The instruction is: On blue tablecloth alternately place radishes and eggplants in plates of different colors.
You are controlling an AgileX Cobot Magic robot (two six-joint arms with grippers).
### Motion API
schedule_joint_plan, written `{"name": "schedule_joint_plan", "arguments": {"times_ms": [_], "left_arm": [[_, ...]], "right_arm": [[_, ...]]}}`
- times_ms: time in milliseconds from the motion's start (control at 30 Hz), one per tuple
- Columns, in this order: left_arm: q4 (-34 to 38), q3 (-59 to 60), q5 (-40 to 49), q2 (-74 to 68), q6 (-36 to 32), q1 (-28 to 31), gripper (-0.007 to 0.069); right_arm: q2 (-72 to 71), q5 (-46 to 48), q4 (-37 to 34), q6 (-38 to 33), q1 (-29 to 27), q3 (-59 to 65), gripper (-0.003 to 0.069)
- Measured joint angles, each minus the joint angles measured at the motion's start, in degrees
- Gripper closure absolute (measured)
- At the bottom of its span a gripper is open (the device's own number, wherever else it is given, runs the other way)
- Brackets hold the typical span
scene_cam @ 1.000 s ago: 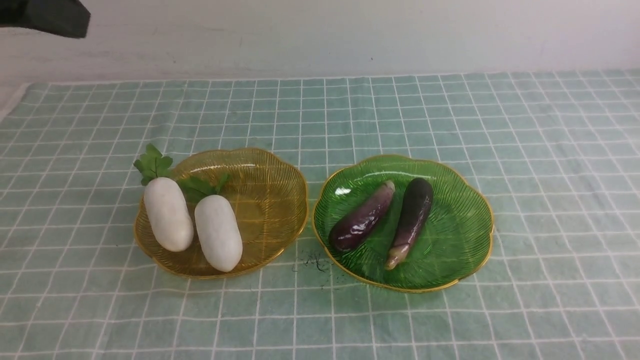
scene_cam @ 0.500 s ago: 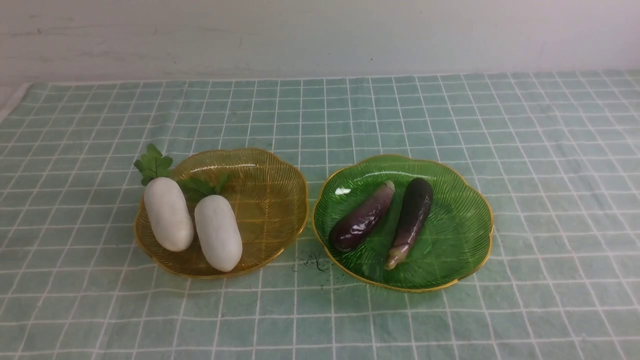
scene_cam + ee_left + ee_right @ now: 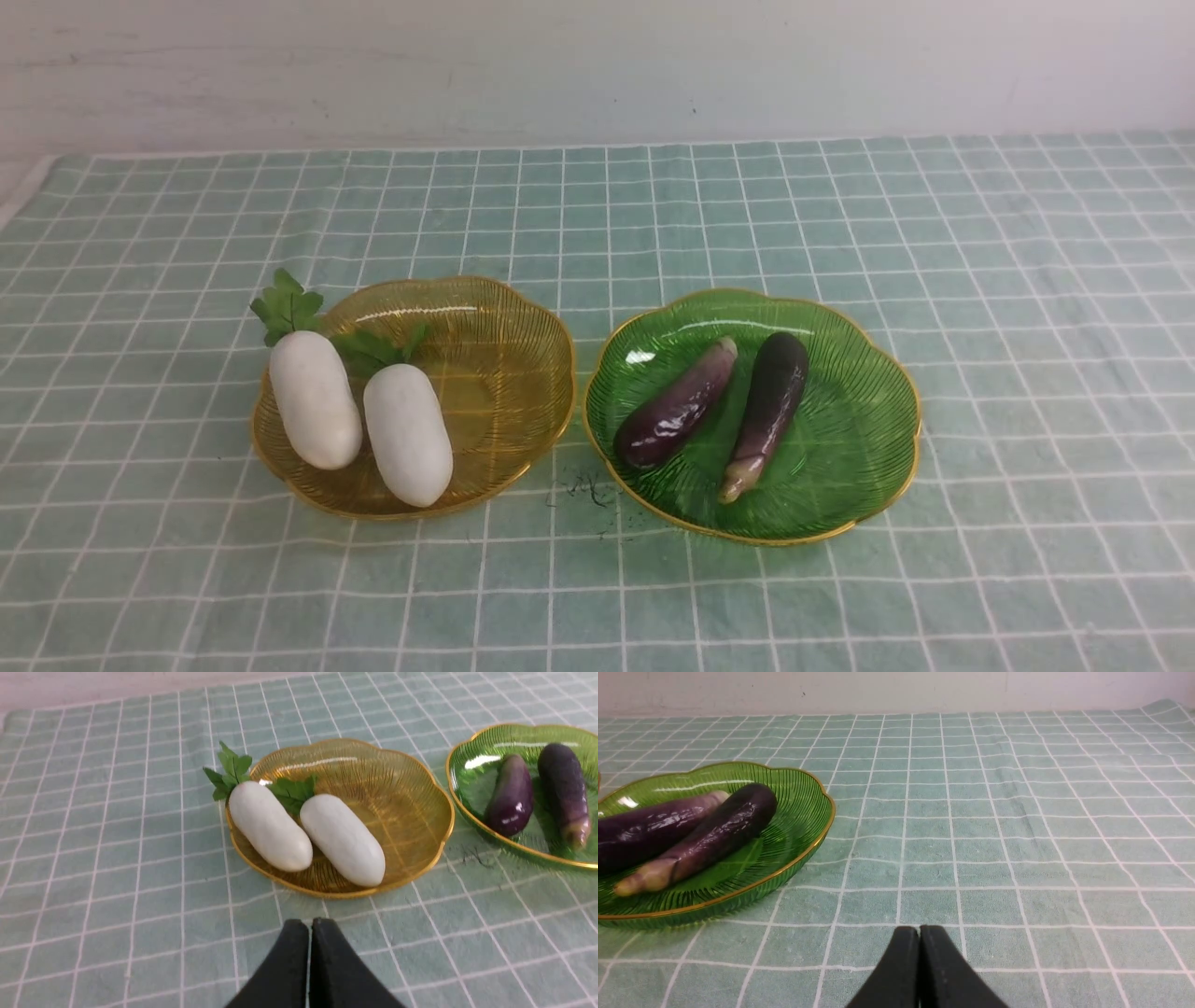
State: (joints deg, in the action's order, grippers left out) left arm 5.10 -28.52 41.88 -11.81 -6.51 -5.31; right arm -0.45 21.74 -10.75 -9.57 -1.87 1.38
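Both radishes (image 3: 306, 830) lie in the yellow plate (image 3: 411, 788) — just ahead of the left gripper (image 3: 310, 926), pressed together. The right gripper (image 3: 919, 933) is pressed together too — the eggplants (image 3: 691, 830) sit off to its side.

Two radishes (image 3: 306, 833) lie side by side in the amber plate (image 3: 411, 798) on the cloth (image 3: 93, 858). At 3 o'clock, the green plate (image 3: 460, 788) holds two eggplants (image 3: 537, 793). The left gripper (image 3: 310, 926) hangs closed at 6 o'clock.

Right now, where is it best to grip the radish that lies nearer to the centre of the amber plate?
Probably the mid-body of the inner radish, from above, with jaws across its short width. It lies flat in the amber plate, and the neighbouring radish sits close, so its leafy end is crowded.
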Motion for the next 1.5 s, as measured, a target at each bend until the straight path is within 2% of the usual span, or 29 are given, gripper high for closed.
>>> {"name": "schedule_joint_plan", "arguments": {"times_ms": [233, 367, 900, 1133, 1367, 1500], "left_arm": [[3.1, 11.1, -19.6, 1.0, 0.3, 0.0, 0.0632], [3.3, 14.1, -23.4, 1.0, 0.1, 0.0, 0.0632], [3.3, 17.3, -19.5, 1.0, -0.4, 0.0, 0.0632], [-0.9, 21.0, -20.0, 2.8, -0.5, 0.0, 0.0632], [-6.8, 27.3, -23.2, 8.5, 3.5, 0.1, 0.0632], [-9.6, 30.0, -25.2, 12.1, 8.7, 2.4, 0.0632]], "right_arm": [[0.0, 0.0, 0.0, 0.1, 0.0, 0.0, 0.0673], [0.0, 0.0, 0.0, 0.2, 0.0, 0.0, 0.0673], [0.0, 0.0, 0.0, 0.2, 0.0, 0.0, 0.0673], [0.0, 0.0, 0.0, 0.2, 0.0, 0.0, 0.0673], [0.0, 0.0, 0.0, 0.2, 0.0, 0.0, 0.0673], [0.0, 0.0, -0.1, 0.2, 0.0, 0.0, 0.0673]]}}
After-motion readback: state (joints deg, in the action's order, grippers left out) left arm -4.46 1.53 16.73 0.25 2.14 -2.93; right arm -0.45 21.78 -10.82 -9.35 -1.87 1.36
